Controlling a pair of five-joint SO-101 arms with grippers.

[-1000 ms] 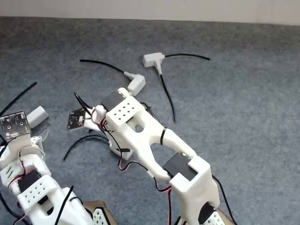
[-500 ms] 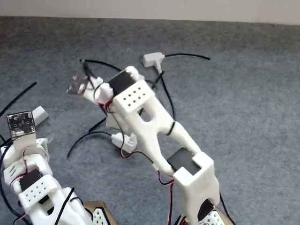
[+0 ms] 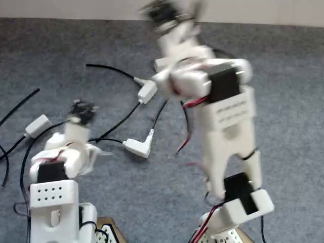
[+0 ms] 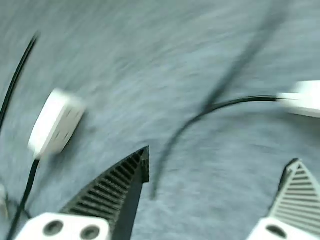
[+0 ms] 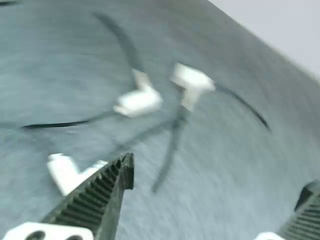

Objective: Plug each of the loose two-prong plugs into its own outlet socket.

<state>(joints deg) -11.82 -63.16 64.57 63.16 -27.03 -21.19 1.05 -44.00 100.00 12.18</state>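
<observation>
Two white two-prong plugs, each joined to a socket, lie on the grey carpet: one (image 3: pixel 147 91) (image 5: pixel 137 101) toward the far side and one (image 3: pixel 137 147) (image 5: pixel 64 171) in the middle. A white outlet socket (image 3: pixel 38 125) (image 4: pixel 54 122) lies at the left, and a T-shaped white socket piece (image 3: pixel 163 64) (image 5: pixel 192 81) sits at the back, partly behind the right arm (image 3: pixel 225 101). My left gripper (image 4: pixel 220 156) is open low over the carpet between the left socket and the middle plug (image 4: pixel 306 98). My right gripper (image 5: pixel 220 172) is open, raised high above the plugs and holding nothing.
Black cables (image 3: pixel 114 124) trail from the plugs and sockets across the carpet, one (image 4: pixel 200 120) running between my left fingers. The left arm (image 3: pixel 53 174) stands at the near left. A pale wall edge (image 3: pixel 76 9) borders the far side.
The right arm has lifted off the middle of the carpet and swung up toward the far side, uncovering the middle plug. The left arm has turned to the right toward that plug.
</observation>
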